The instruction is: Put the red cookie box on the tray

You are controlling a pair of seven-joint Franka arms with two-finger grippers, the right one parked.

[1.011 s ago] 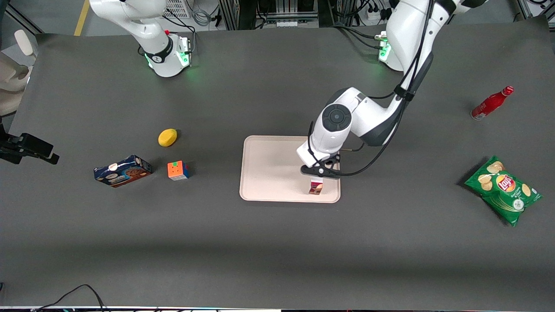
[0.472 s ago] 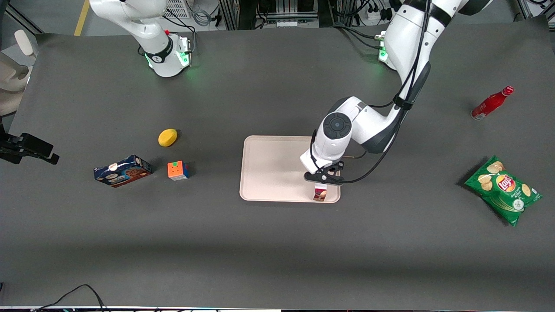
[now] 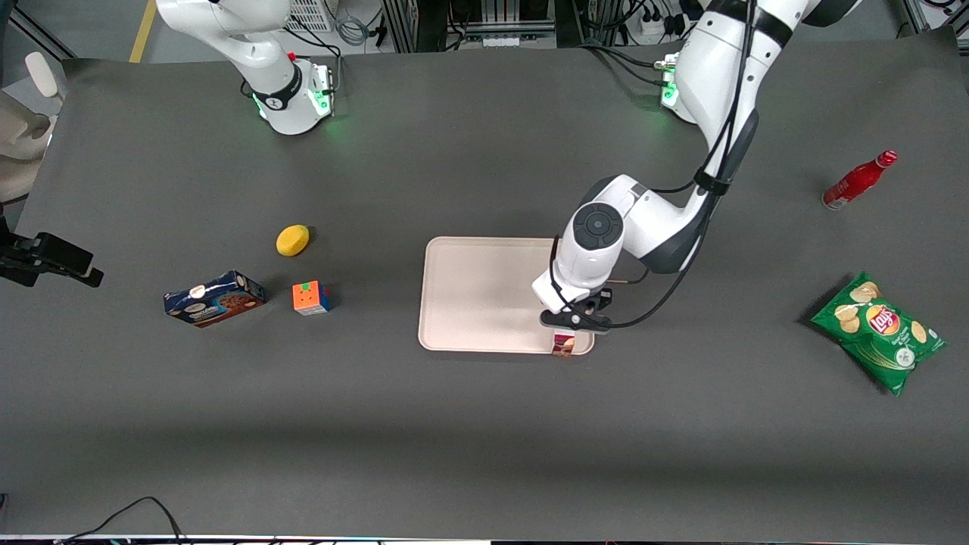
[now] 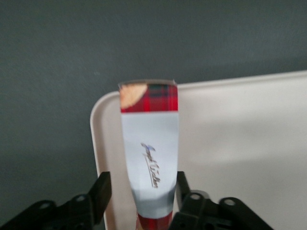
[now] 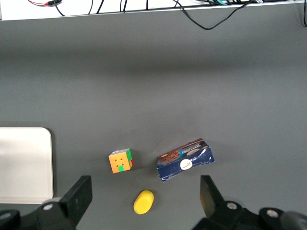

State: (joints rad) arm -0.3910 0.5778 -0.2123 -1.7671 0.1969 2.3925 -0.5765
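Observation:
The red cookie box (image 3: 562,344) lies lengthwise, roughly flat, in my left gripper (image 3: 568,327), which is opening around its middle. The box is over the tray (image 3: 469,295), at the corner nearest the front camera toward the working arm's end. I cannot tell whether it touches the tray. In the left wrist view the box (image 4: 149,139) shows its white label and plaid end between the black fingers (image 4: 103,191) of the gripper (image 4: 144,187), with the tray's rounded corner (image 4: 240,143) under it.
A blue cookie box (image 3: 214,298), a colour cube (image 3: 311,297) and a yellow lemon (image 3: 292,240) lie toward the parked arm's end. A red bottle (image 3: 859,180) and a green chips bag (image 3: 878,331) lie toward the working arm's end.
The gripper has carried the box nearer to the front camera and lower, from inside the tray to its near corner by the rim.

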